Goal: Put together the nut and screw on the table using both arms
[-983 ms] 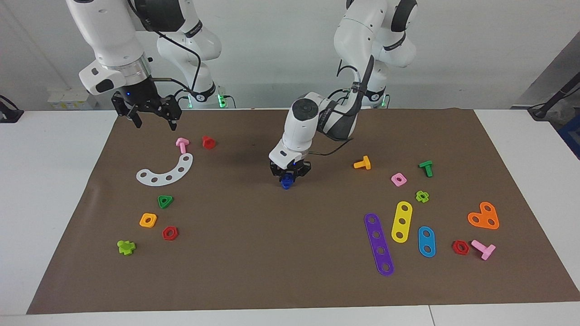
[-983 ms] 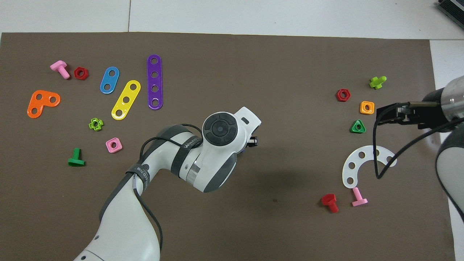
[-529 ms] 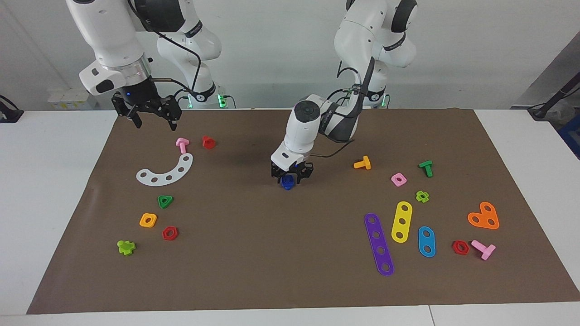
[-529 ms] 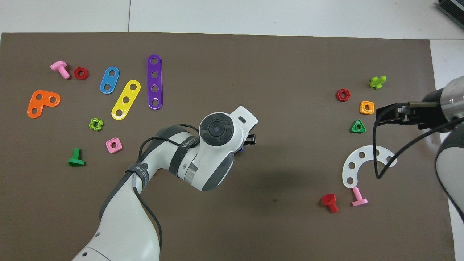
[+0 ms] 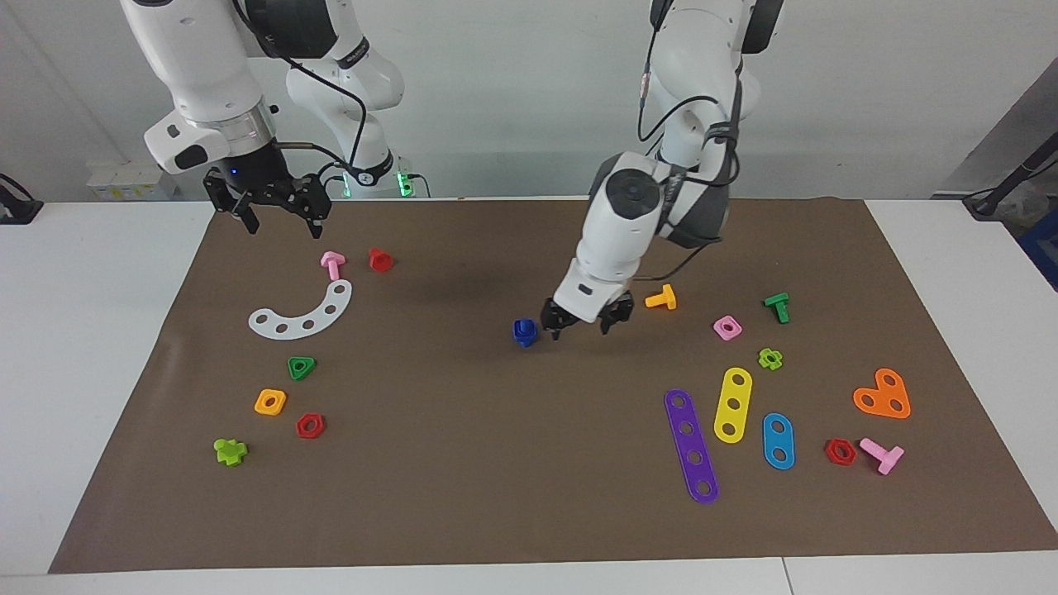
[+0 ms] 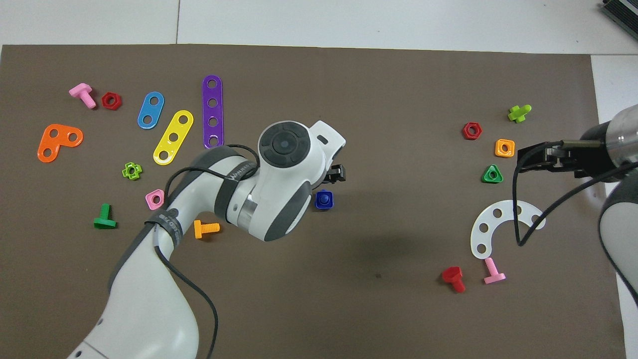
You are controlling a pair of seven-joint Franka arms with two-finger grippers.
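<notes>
Left end effector (image 5: pixel 588 322) spread, empty, beside nut-on-screw assembly (image 5: pixel 524 332); right end effector (image 5: pixel 277 211) waiting, spread

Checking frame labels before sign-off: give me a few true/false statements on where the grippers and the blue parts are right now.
1. The left gripper is shut on the blue nut-and-screw piece. False: the piece sits free on the brown mat, beside the open gripper.
2. The right gripper waits over the mat's edge, above the pink bolt. True.
3. The blue piece lies at the middle of the mat. True.
4. The orange bolt sits inside the white curved strip. False: it lies apart, toward the left arm's end.
</notes>
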